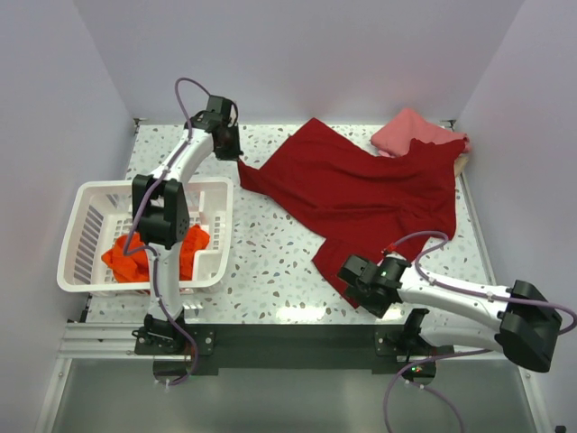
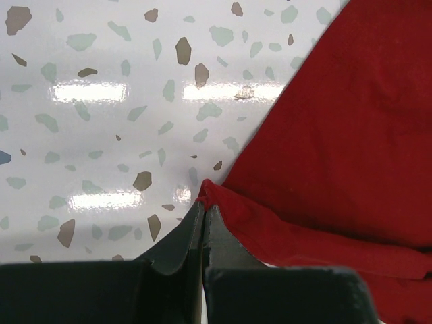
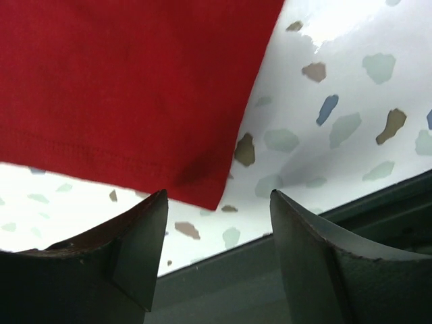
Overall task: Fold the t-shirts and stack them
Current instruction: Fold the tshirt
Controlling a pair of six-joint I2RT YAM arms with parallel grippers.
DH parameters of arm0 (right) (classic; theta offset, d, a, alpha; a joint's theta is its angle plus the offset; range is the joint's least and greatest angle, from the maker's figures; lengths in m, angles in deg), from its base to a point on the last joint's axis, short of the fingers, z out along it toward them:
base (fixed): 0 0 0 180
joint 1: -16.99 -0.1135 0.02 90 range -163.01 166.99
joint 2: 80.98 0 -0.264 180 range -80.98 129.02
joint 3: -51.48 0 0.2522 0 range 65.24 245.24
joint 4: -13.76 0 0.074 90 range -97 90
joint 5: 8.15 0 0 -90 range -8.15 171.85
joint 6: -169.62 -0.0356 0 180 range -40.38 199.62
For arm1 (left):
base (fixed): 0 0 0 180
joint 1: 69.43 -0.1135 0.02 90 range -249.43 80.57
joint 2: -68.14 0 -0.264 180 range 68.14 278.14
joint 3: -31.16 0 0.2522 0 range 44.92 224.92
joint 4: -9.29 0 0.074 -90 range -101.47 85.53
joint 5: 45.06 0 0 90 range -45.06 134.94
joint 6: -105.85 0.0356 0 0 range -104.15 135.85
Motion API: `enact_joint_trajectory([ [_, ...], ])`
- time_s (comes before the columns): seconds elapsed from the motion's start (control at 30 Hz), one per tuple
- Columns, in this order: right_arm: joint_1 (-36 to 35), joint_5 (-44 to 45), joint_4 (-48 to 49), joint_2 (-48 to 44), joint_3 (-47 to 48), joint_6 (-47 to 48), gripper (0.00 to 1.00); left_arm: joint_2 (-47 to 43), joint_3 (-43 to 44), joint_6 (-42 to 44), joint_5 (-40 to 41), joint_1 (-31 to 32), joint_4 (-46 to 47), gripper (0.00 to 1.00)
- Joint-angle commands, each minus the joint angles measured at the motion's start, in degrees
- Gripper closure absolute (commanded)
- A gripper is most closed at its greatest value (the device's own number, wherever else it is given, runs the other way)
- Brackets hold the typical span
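The large dark crimson t-shirt lies spread and crumpled across the middle and right of the table. My left gripper is shut on its far left corner, held a little above the table. My right gripper is open and empty, with the shirt's near hem corner just ahead of its open jaws, by the table's front edge. The bright orange-red shirt lies bunched in the white basket. A folded pink shirt sits at the back right, partly under the crimson one. A sliver of tan cloth shows beside it.
The white slotted basket stands at the left, with the left arm reaching over it. A dark rail runs along the table's front edge, close under the right gripper. White walls close off the back and both sides.
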Motion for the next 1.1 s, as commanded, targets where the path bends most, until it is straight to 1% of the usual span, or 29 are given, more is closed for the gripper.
enact_joint_trajectory([
  [0.0,1.83,3.67,3.74,-1.2,-1.94,-0.91,0.36,-2.36,1.73,-0.45,-0.96,-0.71,1.13,1.0],
  [0.1,1.93,2.7,4.98,0.9,-1.68,0.85,0.37,-2.62,0.85,-0.27,-0.79,-0.72,1.31,1.0],
  [0.2,2.1,0.86,9.97,3.37,-1.86,2.87,0.38,-3.41,-0.03,-0.19,-0.43,-0.8,1.75,1.0],
  [0.23,2.27,0.07,12.6,5.55,-2.03,3.32,0.38,-3.5,-0.21,-0.1,-0.35,-0.8,1.75,1.0],
  [0.3,2.54,-1.16,13.85,7.93,-1.16,5.07,0.39,-3.85,-0.47,-0.18,-0.52,-0.8,1.92,1.0],
  [0.33,2.63,-1.34,13.25,10.73,-0.63,5.51,0.4,-3.94,-0.91,-0.18,-0.78,-0.8,1.92,1.0],
  [0.43,2.8,-1.69,10.88,13.65,1.04,6.57,0.44,-4.47,-1.87,-0.1,-0.87,-0.8,2.36,1.0],
  [0.6,2.72,-2.13,10.17,12.35,-0.54,4.82,0.53,-5.26,-2.41,-0.27,-1.14,-0.8,2.45,1.0],
  [0.73,2.72,-2.4,9.2,10.32,-2.03,4.02,0.64,-6.31,-3.72,-0.36,-1.22,-0.8,3.06,1.0],
  [0.77,2.72,-2.4,9.02,9.97,-2.21,4.02,0.71,-6.66,-4.07,-0.27,-1.22,-0.72,3.24,1.0],
  [0.8,2.72,-2.48,8.67,9.18,-2.38,4.02,0.76,-6.93,-4.6,-0.19,-1.31,-0.72,3.33,1.0],
  [0.83,2.72,-2.48,7.45,8.92,-2.3,4.02,0.86,-7.45,-4.86,-0.18,-1.4,-0.72,3.59,1.0],
  [0.93,2.72,-2.22,3.32,7.77,0.07,5.69,1.0,-8.42,-6.01,-0.1,-1.58,-0.8,4.12,1.0],
  [1.07,2.63,-2.22,-3.53,6.89,5.25,8.59,1.0,-9.83,-6.98,0.17,-1.4,-0.8,4.39,1.0],
])
